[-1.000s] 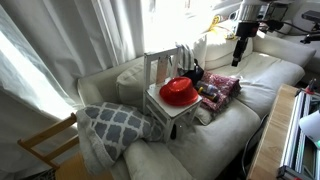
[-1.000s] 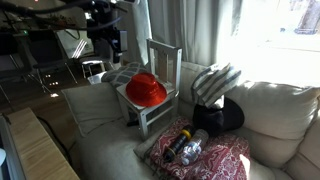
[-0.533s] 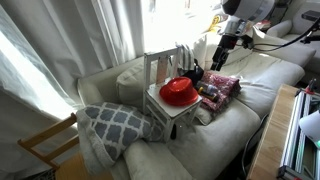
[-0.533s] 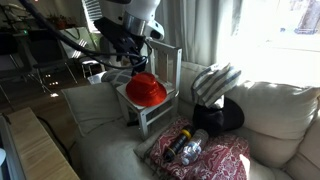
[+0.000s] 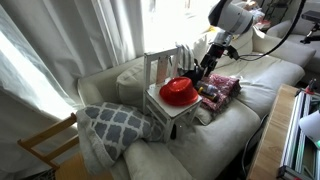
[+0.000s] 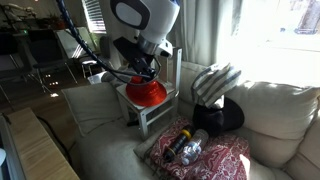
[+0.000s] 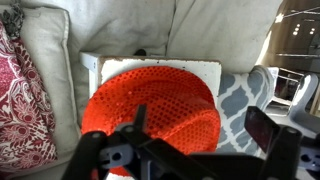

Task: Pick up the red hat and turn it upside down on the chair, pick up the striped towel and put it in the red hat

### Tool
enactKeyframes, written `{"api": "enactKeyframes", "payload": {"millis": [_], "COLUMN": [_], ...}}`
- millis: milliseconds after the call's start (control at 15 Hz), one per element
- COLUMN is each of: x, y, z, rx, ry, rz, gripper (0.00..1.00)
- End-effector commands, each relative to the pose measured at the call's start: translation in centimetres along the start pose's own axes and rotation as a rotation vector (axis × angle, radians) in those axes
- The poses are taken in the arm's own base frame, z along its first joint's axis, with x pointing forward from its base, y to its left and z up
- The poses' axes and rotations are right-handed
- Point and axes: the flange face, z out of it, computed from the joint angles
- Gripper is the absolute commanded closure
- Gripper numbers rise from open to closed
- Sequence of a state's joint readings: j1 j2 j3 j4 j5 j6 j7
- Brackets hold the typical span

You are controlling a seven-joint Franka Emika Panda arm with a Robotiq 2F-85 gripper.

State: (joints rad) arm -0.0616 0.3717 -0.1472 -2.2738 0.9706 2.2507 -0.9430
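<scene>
The red sequined hat sits brim-down on the seat of a small white chair standing on the sofa. It also shows in an exterior view and fills the middle of the wrist view. My gripper hangs just above the hat, open and empty. In the wrist view the gripper has its fingers spread wide across the hat's bottom edge, one of them past its right side. The striped towel lies on a black object on the sofa beside the chair.
A red patterned cushion with a bottle-like item lies on the sofa in front. A grey-and-white patterned pillow lies beside the chair. The chair's backrest stands close behind the hat. A wooden table edge is near.
The arm has come down from high above the sofa back to just over the red hat. The hat and towel have not moved.
</scene>
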Motion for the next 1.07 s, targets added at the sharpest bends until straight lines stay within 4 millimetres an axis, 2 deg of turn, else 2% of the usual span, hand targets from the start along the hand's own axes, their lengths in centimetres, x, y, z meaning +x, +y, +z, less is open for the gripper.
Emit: {"api": "enactKeyframes", "payload": {"millis": [0, 200, 600, 733, 1000], "x": [0.1, 1.6, 2.6, 2.9, 3.7], "y": [0.0, 4.5, 12.7, 14.8, 17.6], "z": [-0.1, 1.2, 3.4, 4.4, 6.6], "rx": [0.001, 0.000, 0.106, 0.169, 0.344], "ry": [0.001, 0.004, -0.030, -0.033, -0.016], "rz": [0.000, 0.126, 0.231, 0.261, 0.324], "gripper": [0.00, 0.00, 0.00, 0.00, 0.00]}}
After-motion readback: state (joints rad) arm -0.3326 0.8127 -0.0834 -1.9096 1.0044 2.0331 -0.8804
